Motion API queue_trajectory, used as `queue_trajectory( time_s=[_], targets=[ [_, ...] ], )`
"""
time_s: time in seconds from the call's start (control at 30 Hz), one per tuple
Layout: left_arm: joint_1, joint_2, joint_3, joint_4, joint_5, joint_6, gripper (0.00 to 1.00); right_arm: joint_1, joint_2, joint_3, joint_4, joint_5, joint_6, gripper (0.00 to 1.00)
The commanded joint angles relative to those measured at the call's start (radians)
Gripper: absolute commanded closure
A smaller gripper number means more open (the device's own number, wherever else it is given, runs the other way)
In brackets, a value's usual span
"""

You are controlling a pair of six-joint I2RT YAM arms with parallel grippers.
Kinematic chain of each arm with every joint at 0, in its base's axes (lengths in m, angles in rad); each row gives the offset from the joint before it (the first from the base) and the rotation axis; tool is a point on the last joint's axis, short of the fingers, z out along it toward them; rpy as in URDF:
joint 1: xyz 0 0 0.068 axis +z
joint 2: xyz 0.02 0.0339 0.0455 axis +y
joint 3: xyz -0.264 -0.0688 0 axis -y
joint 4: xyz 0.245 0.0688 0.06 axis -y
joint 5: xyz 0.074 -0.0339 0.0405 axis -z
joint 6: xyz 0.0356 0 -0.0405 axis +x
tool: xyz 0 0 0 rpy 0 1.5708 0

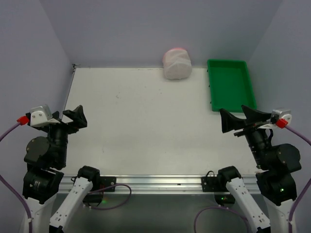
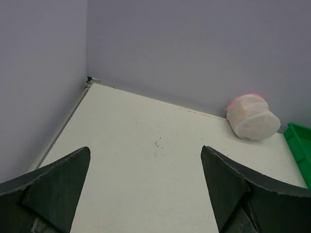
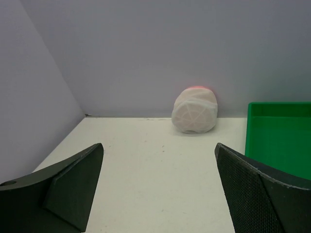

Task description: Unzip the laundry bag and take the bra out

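Note:
The laundry bag is a small round white mesh bag with a pink zip edge. It lies at the far edge of the table against the back wall, just left of the green tray. It also shows in the left wrist view and the right wrist view. It looks closed. The bra is hidden. My left gripper is open and empty near the table's left edge. My right gripper is open and empty near the right edge. Both are far from the bag.
A green tray lies at the far right of the white table, and it shows in the right wrist view. Lavender walls close the left, back and right sides. A metal rail runs along the near edge.

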State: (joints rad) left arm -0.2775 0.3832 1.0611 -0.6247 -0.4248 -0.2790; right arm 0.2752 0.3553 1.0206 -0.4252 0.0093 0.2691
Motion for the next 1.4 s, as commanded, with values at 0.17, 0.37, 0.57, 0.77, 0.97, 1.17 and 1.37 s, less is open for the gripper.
queue_trajectory(
  time_s=[0.17, 0.37, 0.57, 0.77, 0.97, 1.17, 1.37],
  targets=[
    [-0.005, 0.088, -0.081, 0.049, 0.046, -0.017, 0.0, 0.004, 0.186, -0.022, 0.006, 0.006, 0.116, 0.01],
    [-0.005, 0.178, -0.167, 0.117, 0.063, -0.019, 0.0, 0.004, 0.44, 0.021, 0.134, -0.14, 0.275, 0.01],
    [-0.005, 0.252, -0.246, 0.236, 0.066, -0.006, 0.0, 0.004, 0.859, 0.171, 0.213, -0.006, 0.43, 0.01],
    [-0.005, 0.298, -0.308, 0.324, 0.009, 0.0, 0.0, 0.004, 1.29, 0.429, 0.227, 0.139, 0.584, 0.01],
    [0.0, 0.276, -0.404, 0.43, -0.042, -0.008, 0.0, 0.005, 1.576, 0.685, 0.25, 0.175, 0.723, 0.01],
    [0.017, 0.278, -0.451, 0.47, -0.071, 0.008, 0.0, 0.005, 1.789, 0.86, 0.304, 0.209, 0.78, 0.01],
    [0.044, 0.321, -0.46, 0.484, -0.025, 0.011, 0.0, 0.004, 1.925, 0.892, 0.529, 0.161, 0.772, 0.04]
  ],
)
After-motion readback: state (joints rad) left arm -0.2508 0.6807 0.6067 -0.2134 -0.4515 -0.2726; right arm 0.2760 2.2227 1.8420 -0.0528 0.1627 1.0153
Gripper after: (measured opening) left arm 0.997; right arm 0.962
